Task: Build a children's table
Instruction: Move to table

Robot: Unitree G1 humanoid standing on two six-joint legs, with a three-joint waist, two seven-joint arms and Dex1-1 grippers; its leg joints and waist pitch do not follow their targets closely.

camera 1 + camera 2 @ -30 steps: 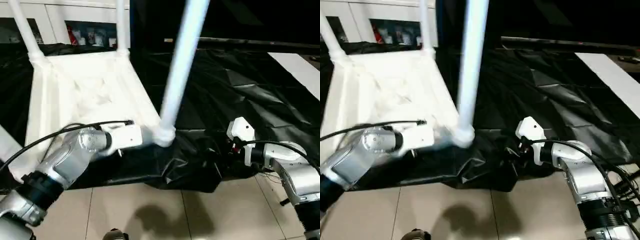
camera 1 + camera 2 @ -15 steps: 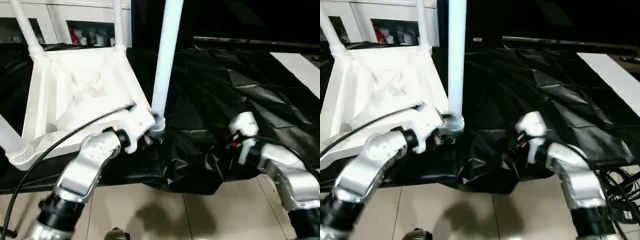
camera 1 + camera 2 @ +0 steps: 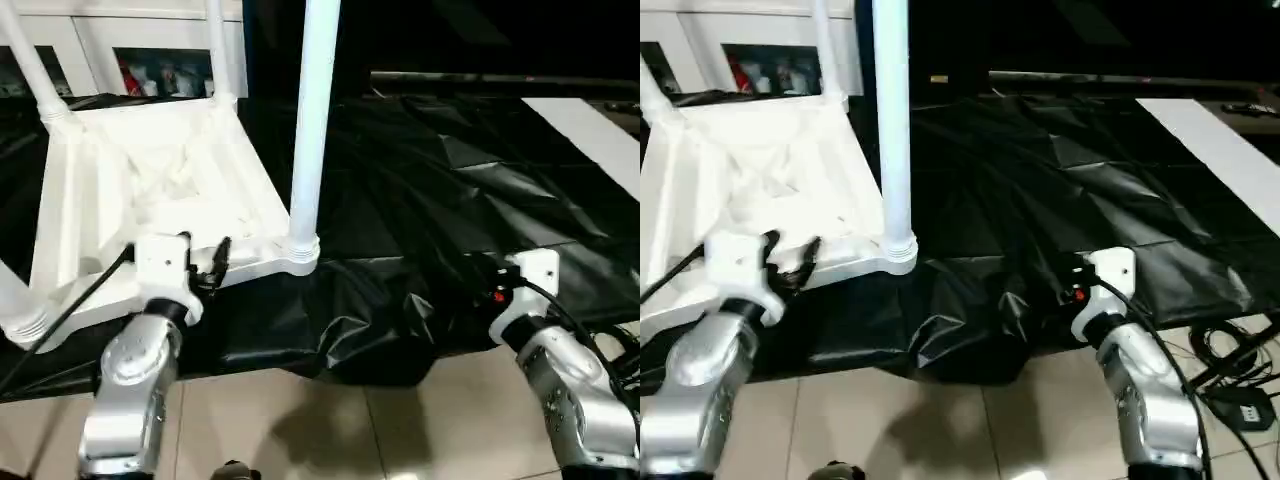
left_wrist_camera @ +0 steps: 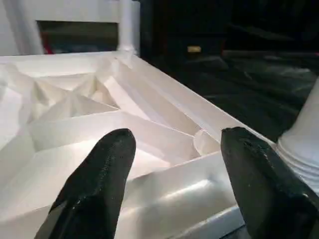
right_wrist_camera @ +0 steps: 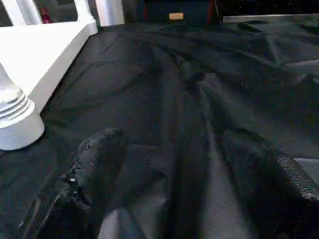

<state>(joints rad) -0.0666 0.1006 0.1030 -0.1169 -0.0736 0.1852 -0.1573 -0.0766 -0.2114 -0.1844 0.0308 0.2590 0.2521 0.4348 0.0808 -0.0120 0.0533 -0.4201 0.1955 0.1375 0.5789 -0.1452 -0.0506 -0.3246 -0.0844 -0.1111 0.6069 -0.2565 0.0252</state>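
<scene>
left wrist view: left gripper (image 4: 174,189) open before stiff, light tabletop (image 4: 114,129) rim; grip there, right gripper (image 5: 174,194) open.

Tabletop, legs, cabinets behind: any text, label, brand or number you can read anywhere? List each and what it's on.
None readable.
Tabletop: plain white ribbed plastic, no markings visible.
Near leg: plain white, no label.
Small tan tag on the dark unit behind the black drape: too small and blurred to read.
Red items in the cabinet: too blurred to read.
</scene>
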